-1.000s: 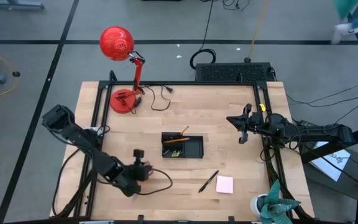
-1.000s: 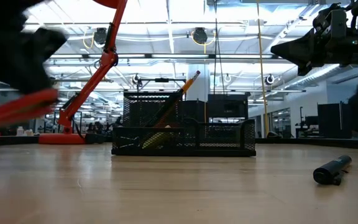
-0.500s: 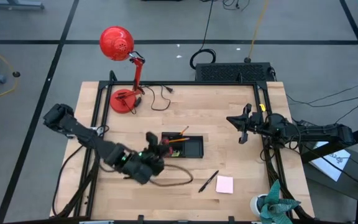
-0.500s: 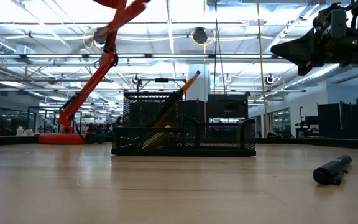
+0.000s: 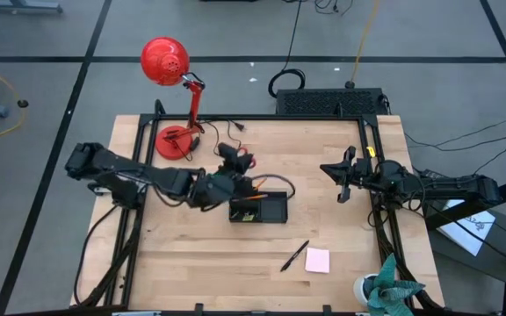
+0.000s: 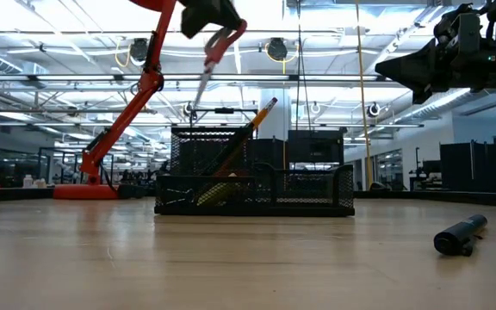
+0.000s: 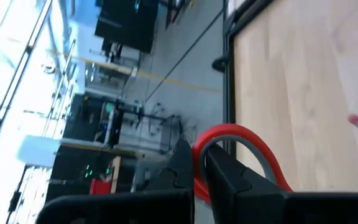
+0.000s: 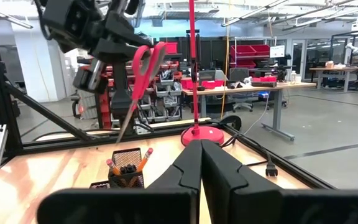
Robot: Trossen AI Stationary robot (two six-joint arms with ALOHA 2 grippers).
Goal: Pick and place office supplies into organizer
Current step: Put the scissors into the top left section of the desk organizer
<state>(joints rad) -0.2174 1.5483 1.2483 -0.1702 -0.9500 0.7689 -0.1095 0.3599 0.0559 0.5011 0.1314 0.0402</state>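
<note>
Hanging above the far left end of the black mesh organizer [image 5: 259,207], the left gripper [image 5: 235,162] is clamped on the red-handled scissors [image 8: 138,84], which are held clear of the tray with blades pointing down. Two orange pencils [image 8: 129,163] are seen standing in the organizer's tall compartment. A black pen [image 5: 294,255] and a pink sticky-note pad [image 5: 317,260] are left on the table [image 5: 183,254] nearer the front edge. The right gripper [image 5: 342,178] is parked at the table's right side, its fingers pressed together on nothing.
</note>
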